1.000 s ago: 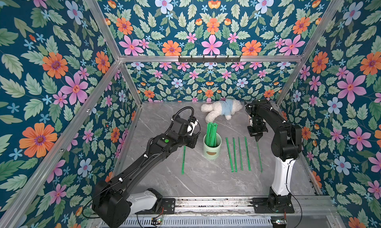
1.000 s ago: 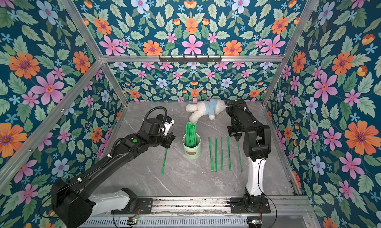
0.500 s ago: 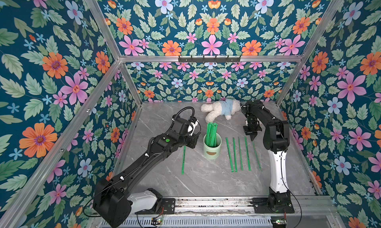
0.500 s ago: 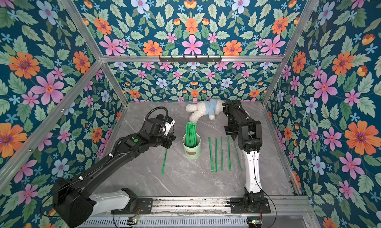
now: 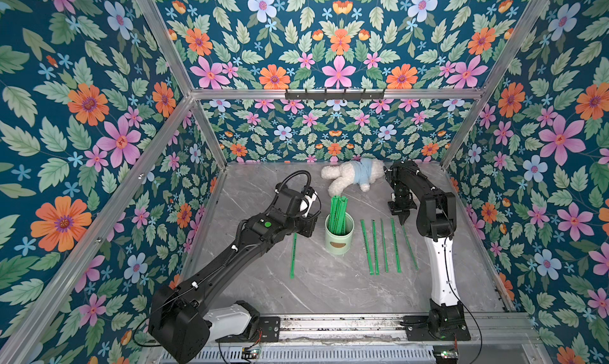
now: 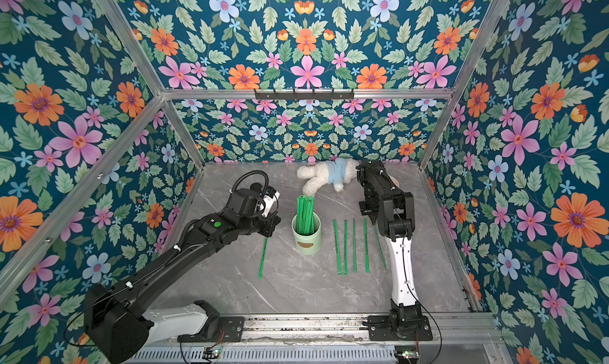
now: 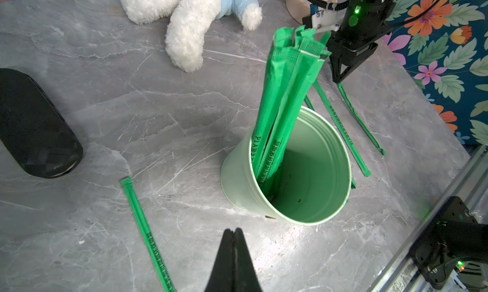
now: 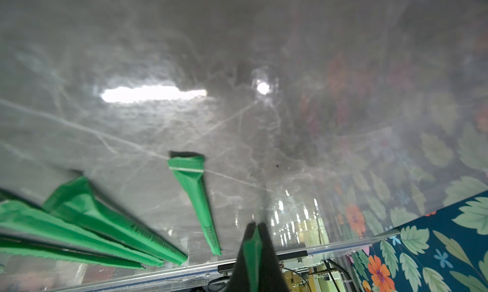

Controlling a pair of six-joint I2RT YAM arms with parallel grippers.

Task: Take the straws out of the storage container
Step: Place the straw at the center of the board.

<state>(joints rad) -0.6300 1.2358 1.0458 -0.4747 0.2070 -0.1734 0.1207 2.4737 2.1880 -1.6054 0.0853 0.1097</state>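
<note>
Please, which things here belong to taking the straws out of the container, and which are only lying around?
Belong to the job: storage container; straws standing in it; loose straws lying flat; held straw, pinched by the right gripper; left gripper, shut and empty.
Only lying about: plush toy; black oval case; beige round object, mostly hidden.
</note>
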